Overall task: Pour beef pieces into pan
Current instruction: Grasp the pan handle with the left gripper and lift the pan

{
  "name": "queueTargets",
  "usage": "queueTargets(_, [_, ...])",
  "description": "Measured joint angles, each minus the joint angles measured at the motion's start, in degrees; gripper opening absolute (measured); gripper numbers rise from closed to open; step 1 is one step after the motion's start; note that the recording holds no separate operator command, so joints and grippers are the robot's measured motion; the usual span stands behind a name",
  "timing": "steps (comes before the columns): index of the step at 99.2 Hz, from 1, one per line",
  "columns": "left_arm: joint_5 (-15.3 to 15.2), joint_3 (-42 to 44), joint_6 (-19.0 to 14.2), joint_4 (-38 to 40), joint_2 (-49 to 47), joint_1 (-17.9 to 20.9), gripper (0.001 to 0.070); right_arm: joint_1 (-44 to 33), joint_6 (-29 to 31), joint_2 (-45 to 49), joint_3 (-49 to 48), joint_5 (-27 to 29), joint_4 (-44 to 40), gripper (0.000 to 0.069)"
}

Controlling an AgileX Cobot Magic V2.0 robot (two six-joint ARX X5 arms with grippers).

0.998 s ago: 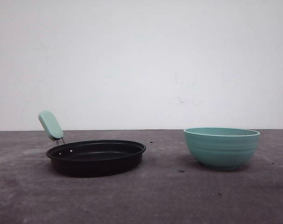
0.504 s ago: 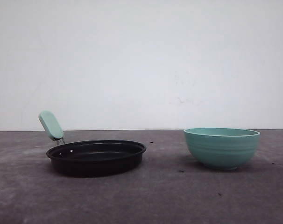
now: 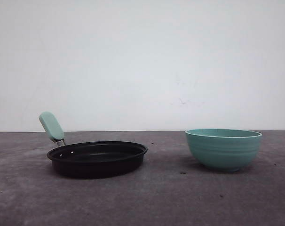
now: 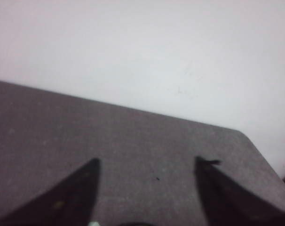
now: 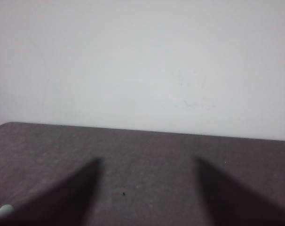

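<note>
Our left gripper [image 4: 145, 162] and right gripper [image 5: 147, 162] both hover with dark fingers spread wide, nothing between them, over the grey matte table [image 3: 170, 202].

In the front view we see the shallow round black frying pan [image 3: 97, 158] resting on the table toward eight o'clock, its short mint-green handle [image 3: 51, 126] tilting up at the pan's ten o'clock. Well apart, toward four o'clock, stands a deeper teal ribbed ceramic bowl [image 3: 223, 149]. We cannot tell what either vessel contains from this low angle.
</note>
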Motion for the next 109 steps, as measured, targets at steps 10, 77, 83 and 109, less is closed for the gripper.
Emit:
queueTargets(10, [0.0, 0.0, 0.1, -0.8, 0.0, 0.0, 0.0526, 0.0, 0.0, 1.2, 0.0, 0.0, -0.5, 0.0651])
queueTargets(77, [5.5, -23.1, -14.7, 21.8, 23.5, 0.0, 0.0632, 0.0, 0.0, 3.8, 0.0, 1.0, -10.4, 0.0682])
queueTargets(83, [10.0, -23.1, -16.5, 26.8, 28.7, 0.0, 0.0654, 0.0, 0.0, 3.3, 0.0, 1.0, -11.6, 0.0682])
queueTargets(109, [17.2, -23.0, -24.1, 41.4, 46.0, -0.2, 0.0669, 0.0, 0.0, 1.2, 0.0, 1.0, -16.5, 0.0682])
